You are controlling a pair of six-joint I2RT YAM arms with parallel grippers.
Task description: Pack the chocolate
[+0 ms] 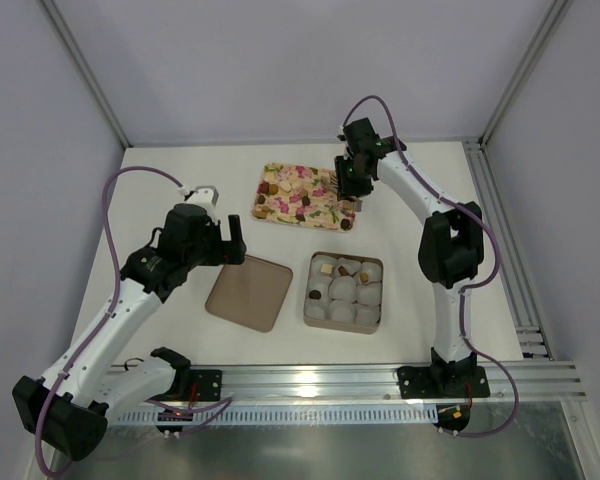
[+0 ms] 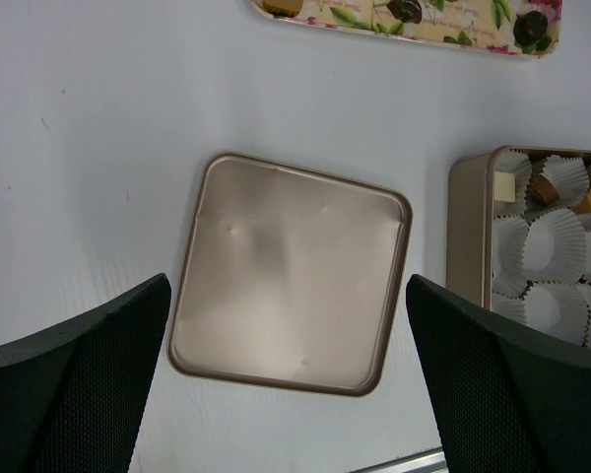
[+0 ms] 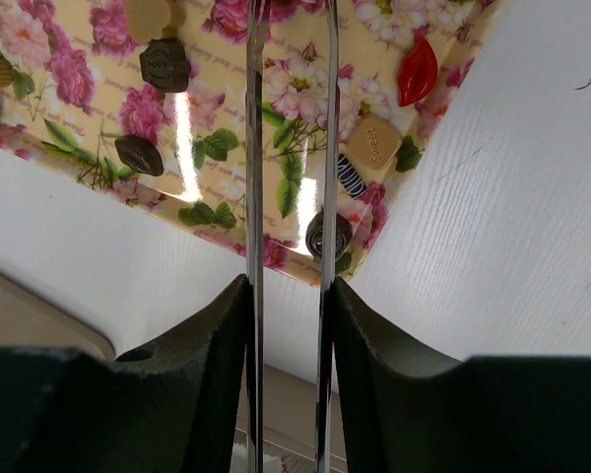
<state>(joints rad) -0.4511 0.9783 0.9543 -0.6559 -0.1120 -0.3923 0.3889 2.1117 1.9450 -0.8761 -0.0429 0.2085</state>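
Several chocolate pieces (image 3: 164,64), dark brown and tan, lie on the floral tray (image 1: 280,172); one tan square (image 3: 372,141) and one round swirl piece (image 3: 327,235) lie near its corner. A gold box (image 1: 307,308) of white paper cups (image 1: 342,290) holds a few pieces (image 1: 327,268) along its far row. My right gripper (image 1: 352,185) is over the tray's right end, shut on thin metal tongs (image 3: 254,148); their tips run out of the wrist view. My left gripper (image 1: 230,238) is open and empty above the gold lid (image 2: 291,271).
The lid (image 1: 250,292) lies flat left of the box. The box wall (image 2: 468,227) shows at the right of the left wrist view, the tray's edge (image 2: 424,28) at its top. A red lip-shaped piece (image 3: 417,71) lies on the tray.
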